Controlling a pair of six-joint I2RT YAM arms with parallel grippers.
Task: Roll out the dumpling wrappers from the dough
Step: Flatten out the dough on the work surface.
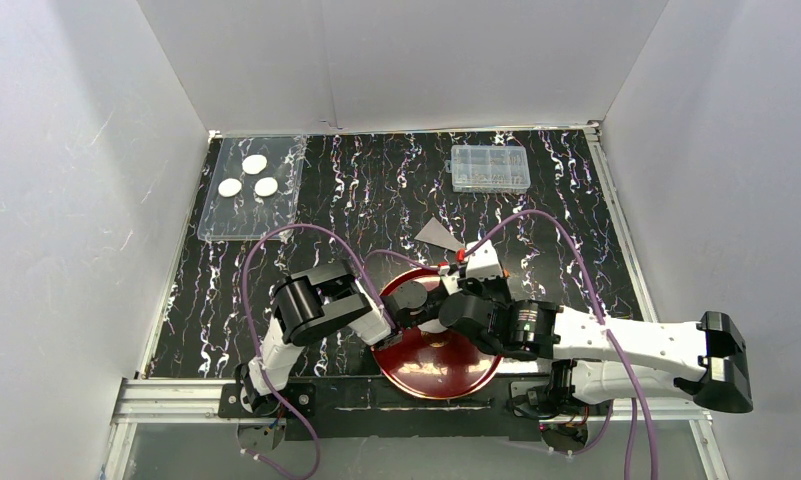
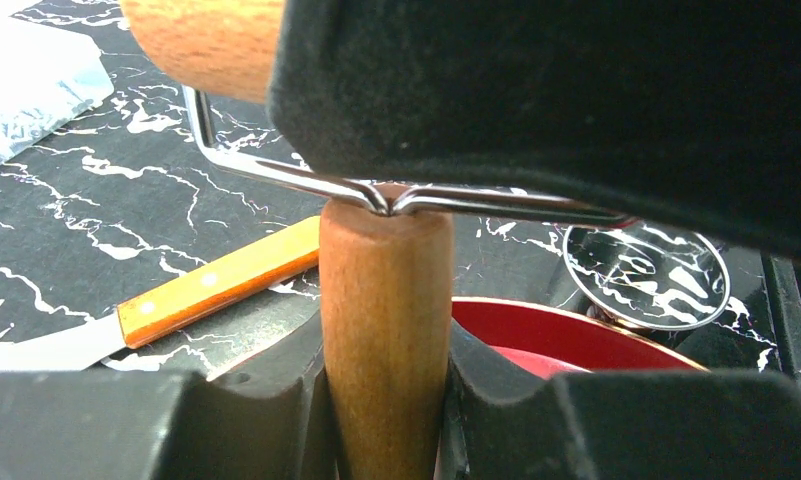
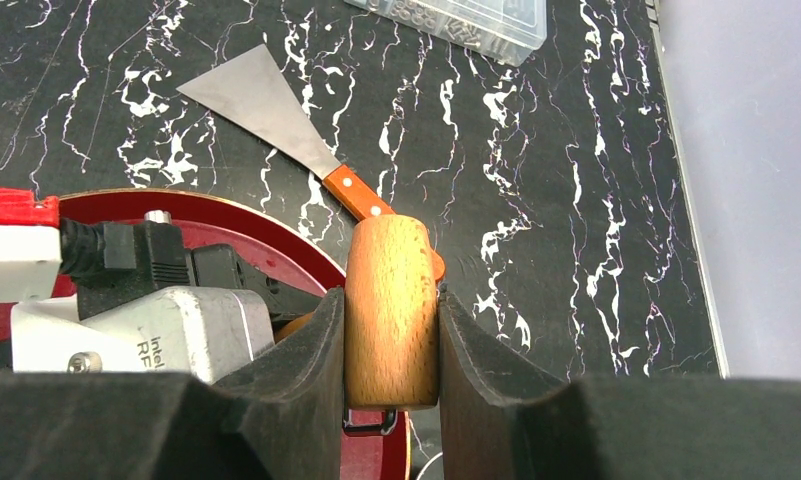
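A small rolling pin hangs between both grippers over the red plate [image 1: 446,375]. My left gripper [image 2: 386,370] is shut on its wooden handle [image 2: 386,290], from which a metal yoke [image 2: 276,170] runs up. My right gripper [image 3: 391,340] is shut on the wooden roller barrel [image 3: 391,290]. In the top view the left gripper [image 1: 406,300] and the right gripper [image 1: 456,310] meet over the plate's far half. The dough is hidden beneath them. Three dumpling wrappers [image 1: 254,163] lie on a clear tray [image 1: 226,215] at the far left.
A scraper with a metal blade [image 3: 256,100] and an orange handle [image 2: 216,290] lies just beyond the plate. A clear plastic box [image 1: 490,168] stands at the back right. A shiny round metal thing [image 2: 644,275] sits beside the plate. White walls enclose the table.
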